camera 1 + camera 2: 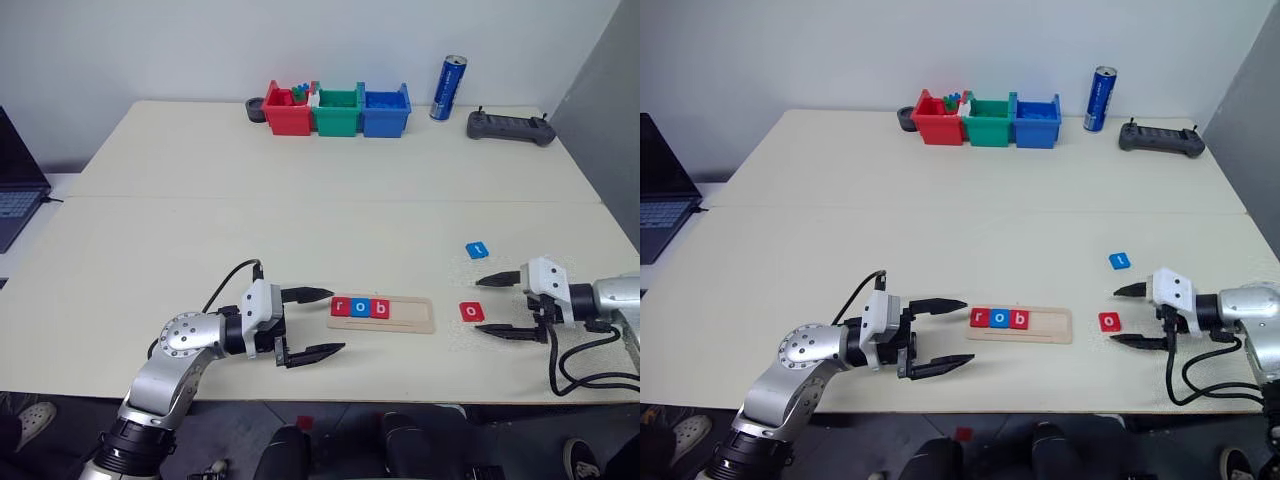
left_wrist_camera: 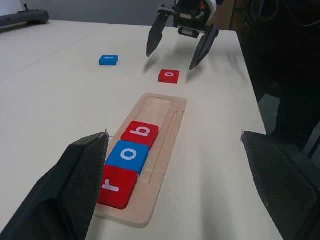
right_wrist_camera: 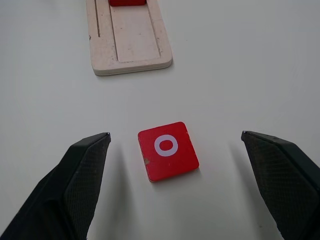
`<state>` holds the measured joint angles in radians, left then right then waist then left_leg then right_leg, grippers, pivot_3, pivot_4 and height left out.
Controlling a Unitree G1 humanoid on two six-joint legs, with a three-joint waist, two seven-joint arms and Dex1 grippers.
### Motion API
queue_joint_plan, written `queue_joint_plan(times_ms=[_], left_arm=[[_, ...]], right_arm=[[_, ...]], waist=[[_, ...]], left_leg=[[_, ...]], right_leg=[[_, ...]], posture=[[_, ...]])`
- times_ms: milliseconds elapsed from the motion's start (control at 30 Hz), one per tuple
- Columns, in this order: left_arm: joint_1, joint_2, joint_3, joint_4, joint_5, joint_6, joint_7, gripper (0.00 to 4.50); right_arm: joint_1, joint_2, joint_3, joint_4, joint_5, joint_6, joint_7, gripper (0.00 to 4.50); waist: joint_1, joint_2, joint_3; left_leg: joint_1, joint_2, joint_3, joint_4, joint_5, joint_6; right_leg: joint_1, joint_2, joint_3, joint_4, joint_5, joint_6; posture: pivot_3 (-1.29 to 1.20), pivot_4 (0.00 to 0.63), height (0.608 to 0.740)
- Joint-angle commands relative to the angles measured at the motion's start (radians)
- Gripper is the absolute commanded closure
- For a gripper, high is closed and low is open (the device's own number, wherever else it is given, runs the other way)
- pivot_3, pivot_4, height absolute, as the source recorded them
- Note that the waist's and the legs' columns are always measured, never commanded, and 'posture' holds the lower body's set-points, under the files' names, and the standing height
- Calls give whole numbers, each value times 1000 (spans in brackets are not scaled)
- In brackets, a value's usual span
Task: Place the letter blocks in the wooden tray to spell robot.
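Jaws of both grippers wide, empty — right gripper (image 1: 497,305) straddling red "o" block (image 1: 471,312), untouched

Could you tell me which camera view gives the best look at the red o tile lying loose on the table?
The right wrist view: the red o tile lies flat and close up between the open right gripper fingers, its letter plain. The head views show it small beside the wooden tray; the left wrist view shows it far off, beyond the tray's end.
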<state>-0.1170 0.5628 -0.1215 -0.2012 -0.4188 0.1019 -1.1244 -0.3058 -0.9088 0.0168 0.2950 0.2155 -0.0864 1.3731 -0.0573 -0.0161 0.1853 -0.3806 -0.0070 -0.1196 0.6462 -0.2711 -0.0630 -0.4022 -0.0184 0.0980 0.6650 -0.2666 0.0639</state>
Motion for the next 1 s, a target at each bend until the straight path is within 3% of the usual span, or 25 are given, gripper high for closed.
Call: queue_joint_plan(times_ms=[33, 333, 433, 667, 800, 1000], left_arm=[[-1, 0, -2, -31, -4, -8, -3, 0], [10, 10, 7, -49, -8, 1, 2, 0], [7, 11, 7, -49, -9, 3, 2, 0], [-1, 7, 4, -42, -6, 2, 3, 0], [-1, 7, 4, -42, -7, 2, 2, 0], [-3, 8, 8, -32, -5, -6, -1, 0]], right_arm=[[-28, 15, 13, 53, -20, -54, 11, 35], [-66, 45, 48, 150, -49, -84, 9, 35], [-69, 52, 51, 141, -45, -80, 10, 572], [-53, 51, 49, 142, -51, -106, 22, 2947], [-61, 46, 45, 137, -56, -100, 15, 3037], [-73, 37, 26, -125, 19, 100, 3, 3037]], waist=[[1, 0, 0], [0, 0, 0], [0, 0, 0], [0, 0, 0], [0, 0, 0], [0, 1, 0]], left_leg=[[0, 0, 0, 0, 0, 0], [1, 0, 0, 0, 0, 0], [1, 0, -1, 0, 0, 0], [1, 0, -1, 1, 0, 0], [1, 0, -1, 1, 0, 0], [1, 0, -1, 1, 0, 0]], right_leg=[[0, 0, 0, 0, 0, 0], [1, 0, 0, 0, 0, 0], [1, 0, 0, 0, 0, 0], [2, 0, 0, 0, 0, 0], [2, 0, -1, 0, 0, 0], [1, 0, -1, 1, 0, 0]], posture=[[0, 150, 740], [0, 150, 740], [0, 150, 740], [0, 150, 740], [0, 150, 740], [0, 150, 740]])
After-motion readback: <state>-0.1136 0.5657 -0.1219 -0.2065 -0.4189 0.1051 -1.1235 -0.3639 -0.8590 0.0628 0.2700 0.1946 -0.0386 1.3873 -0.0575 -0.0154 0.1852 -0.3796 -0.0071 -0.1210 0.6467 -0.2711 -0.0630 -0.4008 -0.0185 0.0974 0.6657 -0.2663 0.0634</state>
